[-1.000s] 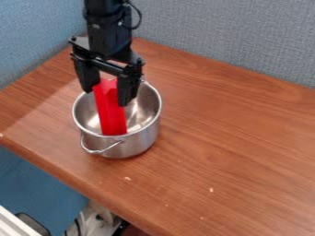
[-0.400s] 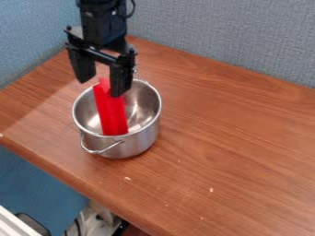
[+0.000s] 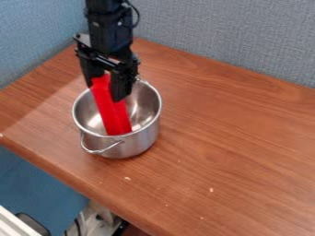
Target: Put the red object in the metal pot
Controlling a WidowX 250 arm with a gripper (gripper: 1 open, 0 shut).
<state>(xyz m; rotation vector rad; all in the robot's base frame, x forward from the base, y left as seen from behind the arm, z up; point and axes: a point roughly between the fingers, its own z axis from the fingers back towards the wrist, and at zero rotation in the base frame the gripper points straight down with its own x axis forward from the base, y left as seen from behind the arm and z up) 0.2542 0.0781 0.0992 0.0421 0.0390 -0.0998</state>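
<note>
We see a single black arm descending from the top edge, wrist vertical, gripper [image 3: 110, 81] pointing straight down. Two dark fingers [image 3: 91, 77] hang parallel with a visible gap between them (partly spread, not wide). The pads press on the red object between them.

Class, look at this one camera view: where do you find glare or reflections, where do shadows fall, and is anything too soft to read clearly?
Camera view: the metal pot shows bright reflections on its rim and inner wall; the red object stays vivid and matte; the wooden table carries a soft sheen, with a faint shadow beside the pot; the dark tool is low in detail, but its fingers still read as separate.
</note>
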